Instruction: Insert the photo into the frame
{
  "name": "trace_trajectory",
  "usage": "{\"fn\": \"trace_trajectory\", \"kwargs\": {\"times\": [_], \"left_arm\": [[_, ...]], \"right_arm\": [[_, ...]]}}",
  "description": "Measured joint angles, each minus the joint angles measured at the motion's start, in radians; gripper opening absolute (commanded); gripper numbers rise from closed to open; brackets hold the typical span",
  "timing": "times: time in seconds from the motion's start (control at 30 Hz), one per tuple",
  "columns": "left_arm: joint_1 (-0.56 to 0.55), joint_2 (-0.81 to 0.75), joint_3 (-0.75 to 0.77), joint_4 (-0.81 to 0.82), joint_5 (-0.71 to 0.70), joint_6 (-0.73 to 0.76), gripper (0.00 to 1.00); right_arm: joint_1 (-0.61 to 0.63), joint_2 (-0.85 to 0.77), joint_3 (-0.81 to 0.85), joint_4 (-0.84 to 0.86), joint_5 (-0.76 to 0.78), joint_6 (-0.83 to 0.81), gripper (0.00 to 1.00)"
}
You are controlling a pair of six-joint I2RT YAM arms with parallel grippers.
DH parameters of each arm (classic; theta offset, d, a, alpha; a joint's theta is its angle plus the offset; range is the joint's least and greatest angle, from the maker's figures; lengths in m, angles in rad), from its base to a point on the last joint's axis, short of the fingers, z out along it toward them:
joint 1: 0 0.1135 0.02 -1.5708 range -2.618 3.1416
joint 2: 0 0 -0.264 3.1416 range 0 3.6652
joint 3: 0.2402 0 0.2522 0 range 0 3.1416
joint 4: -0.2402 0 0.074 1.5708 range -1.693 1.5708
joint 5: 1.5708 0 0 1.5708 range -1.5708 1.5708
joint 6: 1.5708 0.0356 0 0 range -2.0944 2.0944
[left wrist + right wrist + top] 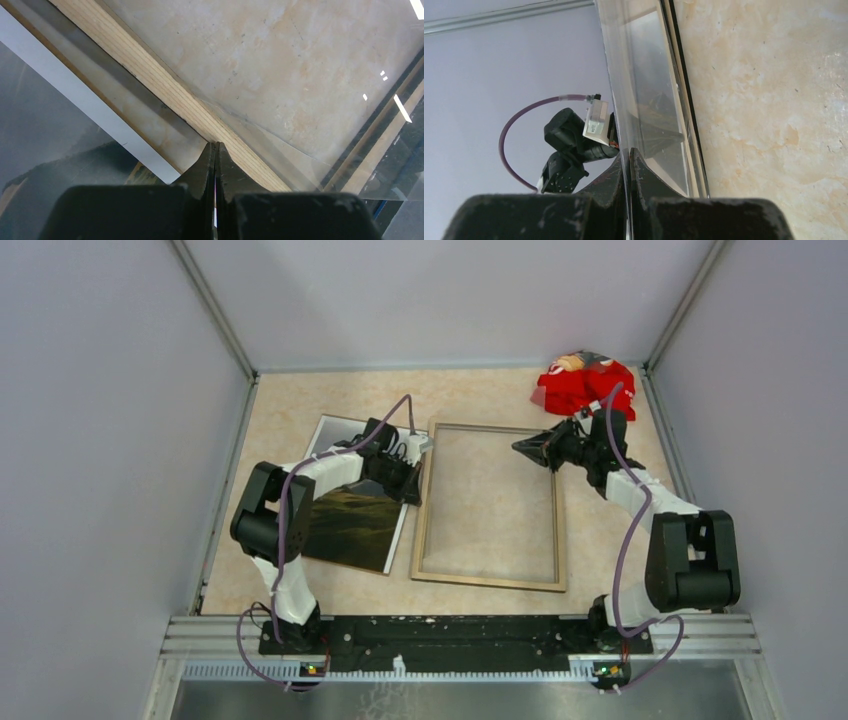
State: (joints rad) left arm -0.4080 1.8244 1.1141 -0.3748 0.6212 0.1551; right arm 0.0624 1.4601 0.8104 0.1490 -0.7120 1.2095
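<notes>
Lab robot cell: grey panel walls (100, 440), aluminium rail (460, 632), marbled tabletop (490, 398)

photo (352, 525): upper half mostly hidden under left arm (318, 468)
frame (165, 90): both ends cut off, left wrist view
clear pane (644, 100): near edge lost between right gripper (629, 155) fingers
red item (583, 385): too crumpled to tell

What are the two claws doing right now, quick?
Left gripper: closed, tips at the frame; whether it grips anything cannot be told.
Right gripper: closed on the clear sheet, at its edge.
</notes>
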Motion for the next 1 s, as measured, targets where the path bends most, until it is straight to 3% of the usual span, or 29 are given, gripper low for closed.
{"fn": "trace_trajectory", "kwargs": {"times": [0.7,1.0], "left_arm": [[-0.002,0.000,-0.004,0.011,0.005,-0.009,0.00],[0.002,0.000,-0.004,0.010,0.006,-0.011,0.00]], "right_arm": [[-0.032,-0.095,0.093,-0.221,-0.061,-0.122,0.00],[-0.032,-0.093,0.146,-0.341,-0.093,-0.284,0.00]]}}
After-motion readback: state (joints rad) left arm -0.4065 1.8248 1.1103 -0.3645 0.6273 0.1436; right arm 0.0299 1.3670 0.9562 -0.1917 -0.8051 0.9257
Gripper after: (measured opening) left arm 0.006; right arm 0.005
